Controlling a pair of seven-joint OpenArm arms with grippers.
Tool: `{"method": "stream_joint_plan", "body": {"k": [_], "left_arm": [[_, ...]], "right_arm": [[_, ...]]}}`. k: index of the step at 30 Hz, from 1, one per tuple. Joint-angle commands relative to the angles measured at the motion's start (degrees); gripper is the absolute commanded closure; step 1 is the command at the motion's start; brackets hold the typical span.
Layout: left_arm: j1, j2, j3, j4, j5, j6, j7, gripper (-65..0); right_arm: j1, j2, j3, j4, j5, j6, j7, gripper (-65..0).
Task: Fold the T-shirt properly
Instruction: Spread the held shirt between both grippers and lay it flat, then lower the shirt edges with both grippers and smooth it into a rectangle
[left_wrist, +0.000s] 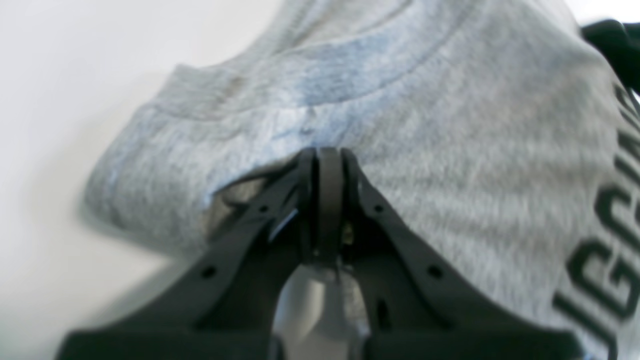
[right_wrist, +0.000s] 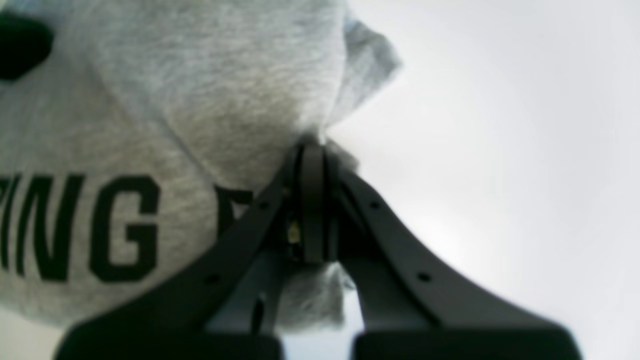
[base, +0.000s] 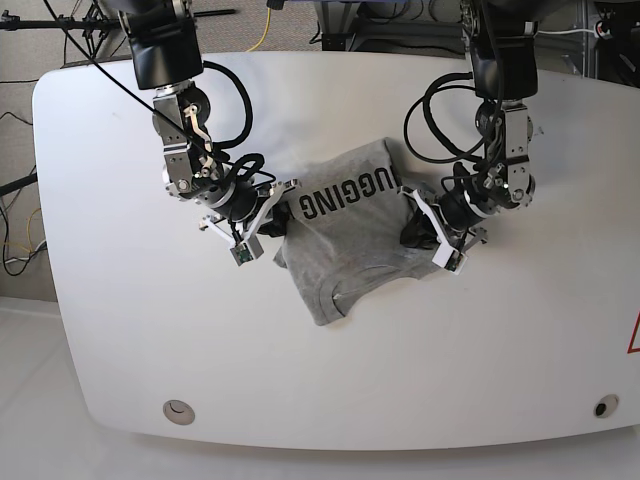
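The shirt (base: 345, 235) is lying bunched near the middle of the white tabletop (base: 120, 330), lettering up, its collar end trailing toward the front edge. Cables (base: 230, 100) are looping over the tabletop behind the shirt — none are touching the cloth. Both arms are reaching down from the far edge, wrists bent inward toward the shirt. The left tool (left_wrist: 322, 160) is pinching cloth just below the ribbed collar (left_wrist: 345, 75), jaws closed on it. The right tool (right_wrist: 312, 150) is clamping the shirt's opposite edge beside the lettering (right_wrist: 80, 225) — cloth is puffing up between them.
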Motion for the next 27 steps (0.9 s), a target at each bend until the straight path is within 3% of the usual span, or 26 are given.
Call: {"method": "stream_joint_plan", "body": {"k": [1,15,27], "left_arm": [[-1.51,-0.23,-0.05,0.27,0.85,0.21,-0.35,0.0],[-3.18,-0.14,-0.05,0.45,0.85,0.21,-0.35,0.0],[-5.11,-0.14,0.04,0.45,0.85,0.21,-0.35,0.0]], "right_arm": [[-3.33,0.42,0.81,1.36,-3.94,-0.77,-8.74,0.0],[-11.50,-3.09,1.77,9.53,-3.94,-0.86,-9.44,0.0],[-13.70,-5.47,1.42,10.67,-3.85,-0.86,-10.15,0.0]]}}
